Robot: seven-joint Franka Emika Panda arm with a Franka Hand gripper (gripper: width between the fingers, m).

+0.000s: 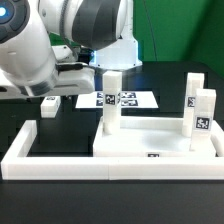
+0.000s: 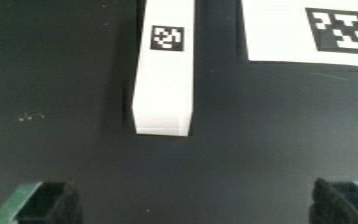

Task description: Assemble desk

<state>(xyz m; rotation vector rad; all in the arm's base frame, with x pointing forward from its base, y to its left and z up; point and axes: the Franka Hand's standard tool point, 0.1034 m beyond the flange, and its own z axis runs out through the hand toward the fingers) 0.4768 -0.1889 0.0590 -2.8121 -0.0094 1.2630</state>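
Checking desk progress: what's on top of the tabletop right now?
Three white legs stand upright on the tabletop: one toward the exterior view's left, two at its right. Their bases cover the joints, so whether they're fully seated can't be seen.

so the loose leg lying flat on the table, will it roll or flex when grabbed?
Leg has square, flat faces, so it probably won't roll. It looks like rigid plastic, unlikely to flex. Smooth surface may slide if nudged by the open pincer.

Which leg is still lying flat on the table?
The leg at the exterior view's left, under the open gripper; the three other legs stand upright on the tabletop.
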